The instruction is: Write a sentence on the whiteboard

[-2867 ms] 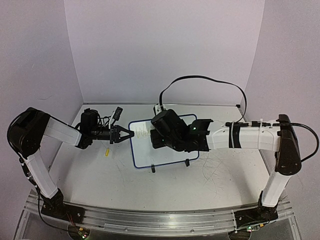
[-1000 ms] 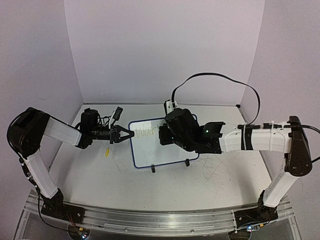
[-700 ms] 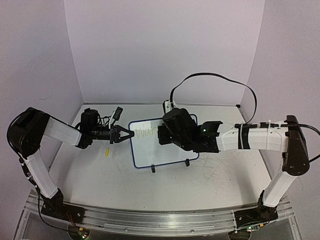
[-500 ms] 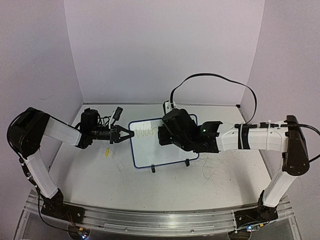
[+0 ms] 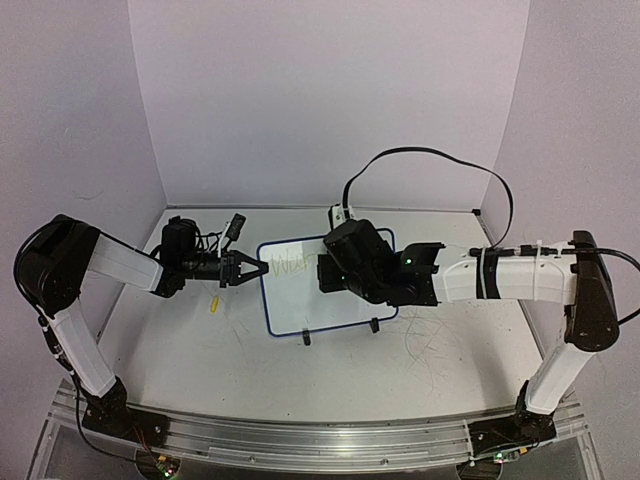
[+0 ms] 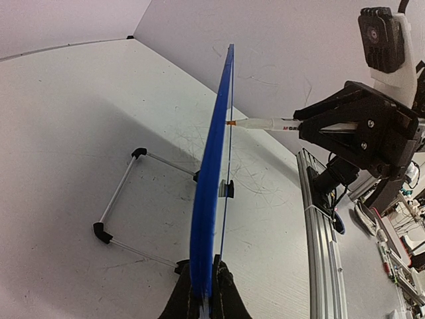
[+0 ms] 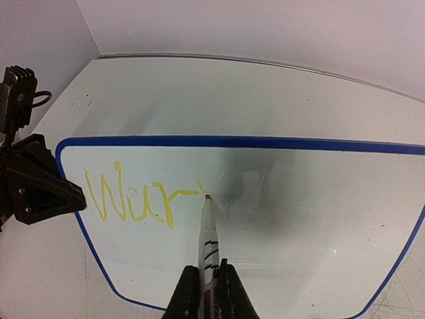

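- The room is a small booth with plain pale walls (image 5: 330,100) close on three sides. To my eye there is little room for either arm to swing wide.
- The worktop (image 5: 300,390) is flat, white and scuffed with grey scratches. It looks smooth, so I expect the board's feet would slide on it if pushed.
- The whiteboard (image 5: 320,305) stands propped near the middle of the worktop on a thin wire stand (image 6: 118,193) with small black feet (image 5: 306,339). It looks light, thin and stiff, with a glossy face, and I judge that it would tip or skid under pen pressure if left free. The blue frame at one side looks like the best place to hold it, clear of the writing area.
- The left tool (image 5: 262,268) is clamped on the whiteboard's left edge, its fingers (image 6: 222,296) pinching the frame from both faces to brace it.
- The right tool (image 7: 204,287) is closed tight round a marker (image 7: 207,239), held low on the barrel. The marker is slim, hard and likely slippery, so a firm grip and light pressure seem wise.
- The marker's tip appears to touch the board's face just past the last stroke.
- The sentence (image 7: 133,199) is only begun, with a few faint yellow letters at the upper left of the board. Most of the face is bare.
- A small yellow piece (image 5: 215,306) lies on the worktop left of the board. I cannot tell what it is.
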